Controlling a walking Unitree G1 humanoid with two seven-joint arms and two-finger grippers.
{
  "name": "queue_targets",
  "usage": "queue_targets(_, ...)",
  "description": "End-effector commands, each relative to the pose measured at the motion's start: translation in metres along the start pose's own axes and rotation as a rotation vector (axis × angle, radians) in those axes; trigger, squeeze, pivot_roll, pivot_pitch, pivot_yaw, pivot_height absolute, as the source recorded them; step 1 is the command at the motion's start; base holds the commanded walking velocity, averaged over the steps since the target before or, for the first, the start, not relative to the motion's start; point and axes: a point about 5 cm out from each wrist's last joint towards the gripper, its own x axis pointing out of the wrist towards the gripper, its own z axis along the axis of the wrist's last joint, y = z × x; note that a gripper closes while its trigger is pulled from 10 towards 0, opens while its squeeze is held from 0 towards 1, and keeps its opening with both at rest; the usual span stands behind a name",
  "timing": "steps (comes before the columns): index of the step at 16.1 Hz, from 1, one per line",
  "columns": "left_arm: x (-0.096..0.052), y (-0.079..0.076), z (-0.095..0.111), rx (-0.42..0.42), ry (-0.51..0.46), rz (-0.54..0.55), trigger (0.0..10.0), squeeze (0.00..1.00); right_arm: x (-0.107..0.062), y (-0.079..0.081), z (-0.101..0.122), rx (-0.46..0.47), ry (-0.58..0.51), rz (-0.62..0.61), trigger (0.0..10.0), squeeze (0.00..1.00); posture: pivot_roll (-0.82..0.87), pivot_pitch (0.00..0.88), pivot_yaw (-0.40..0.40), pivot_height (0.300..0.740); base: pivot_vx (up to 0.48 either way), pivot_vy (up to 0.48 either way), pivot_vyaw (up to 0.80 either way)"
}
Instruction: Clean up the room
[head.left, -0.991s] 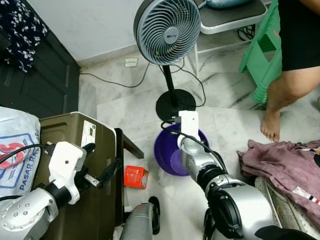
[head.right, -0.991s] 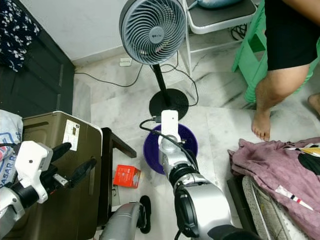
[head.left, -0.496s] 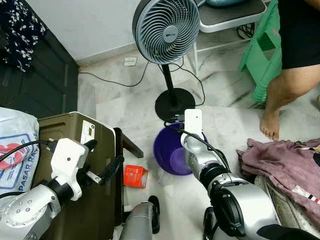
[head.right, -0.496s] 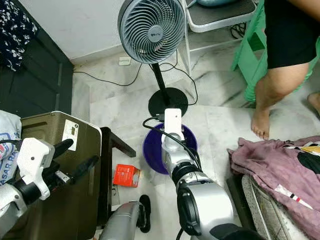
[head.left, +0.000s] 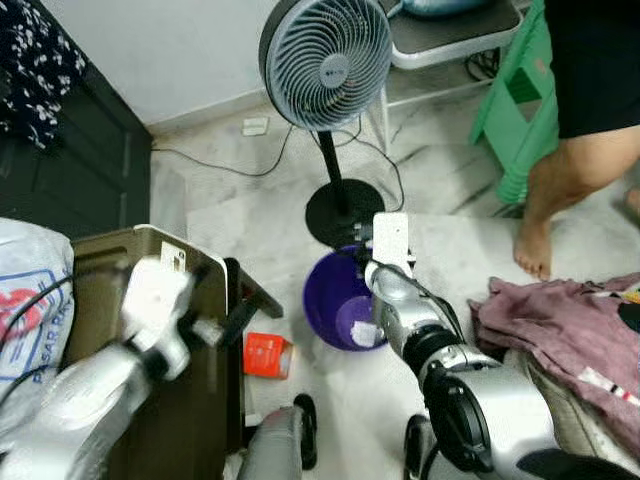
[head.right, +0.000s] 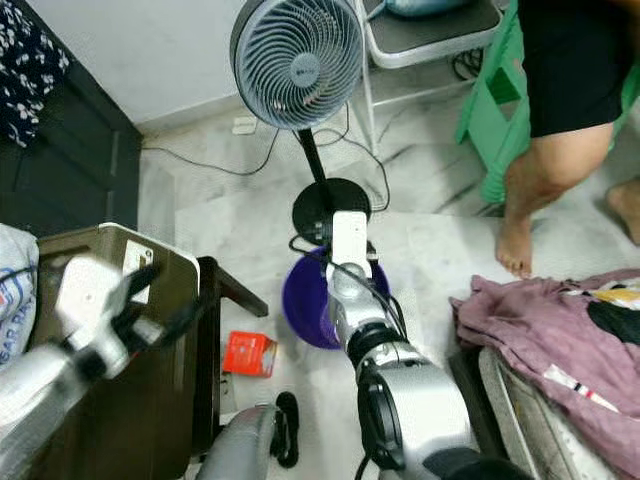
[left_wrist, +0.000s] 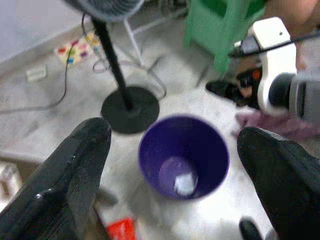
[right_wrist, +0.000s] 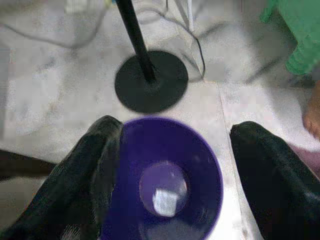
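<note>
A purple bin (head.left: 330, 300) stands on the marble floor in front of the fan base. A white scrap (left_wrist: 184, 184) lies at its bottom, also seen as scrap (right_wrist: 164, 200). My right gripper (right_wrist: 175, 165) hangs above the bin (right_wrist: 205, 170), open, with nothing between its fingers (right_wrist: 100, 165); its white wrist block (head.left: 390, 238) shows over the bin's far rim. My left gripper (head.left: 225, 300), blurred, is open above the brown box (head.left: 190, 410) and faces the bin (left_wrist: 150, 150). A red carton (head.left: 268, 355) lies on the floor beside the box.
A standing fan (head.left: 325, 62) with a black base (head.left: 340, 212) and cables is just behind the bin. A person's bare leg (head.left: 565, 190) and a green stool (head.left: 510, 110) are at the right. Pink clothes (head.left: 560, 320) lie lower right, a white sack (head.left: 30, 300) at left.
My left arm has moved a little and is blurred with motion. The right wrist has edged to the right. A white scrap now shows in the bin's bottom.
</note>
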Motion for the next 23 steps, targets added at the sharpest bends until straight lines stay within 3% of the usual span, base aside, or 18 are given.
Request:
queue_targets(1,-0.003,0.004,-0.006,0.01,0.029,0.029,10.0,0.0,-0.003,0.008,-0.005,0.007,0.005,0.03,10.0,1.0,0.2,0.187,0.164,0.74,0.0,0.0,0.0)
queue_targets(2,0.011,0.001,-0.003,0.003,-0.008,0.02,10.0,0.0,-0.006,0.004,-0.01,-0.006,-0.014,0.049,10.0,1.0,0.15,0.141,0.142,0.74,0.0,0.0,0.0)
queue_targets(5,0.03,0.001,-0.001,-0.001,-0.052,0.021,10.0,0.0,-0.015,-0.012,-0.02,-0.036,-0.051,0.093,10.0,1.0,0.11,0.086,0.121,0.74,0.0,0.0,0.0)
queue_targets(7,0.046,0.003,-0.001,-0.006,-0.092,0.026,10.0,0.0,-0.036,-0.039,-0.016,-0.081,-0.134,0.112,10.0,1.0,0.05,0.035,0.105,0.74,0.0,0.0,0.0)
queue_targets(10,0.062,0.006,-0.002,-0.012,-0.116,0.05,10.0,0.0,-0.057,-0.061,-0.013,-0.072,-0.185,0.123,10.0,1.0,0.01,0.0,0.092,0.74,0.0,0.0,0.0)
queue_targets(12,0.068,0.007,-0.003,-0.005,-0.138,0.065,10.0,0.0,-0.087,-0.073,-0.014,-0.05,-0.22,0.174,10.0,1.0,-0.01,0.0,0.083,0.74,0.0,0.0,0.0)
queue_targets(16,0.072,0.011,-0.005,-0.003,-0.171,0.099,10.0,0.0,-0.115,-0.084,-0.026,-0.028,-0.218,0.23,10.0,1.0,-0.02,0.0,0.065,0.74,0.0,0.0,0.0)
queue_targets(20,0.07,0.014,-0.01,0.008,-0.185,0.126,10.0,0.0,-0.123,-0.09,-0.012,0.007,-0.302,0.207,10.0,1.0,-0.03,0.0,0.073,0.74,0.0,0.0,0.0)
queue_targets(23,0.074,0.019,-0.009,0.003,-0.194,0.144,10.0,0.0,-0.117,-0.088,-0.002,0.008,-0.349,0.199,10.0,1.0,-0.04,0.0,0.077,0.74,0.0,0.0,0.0)
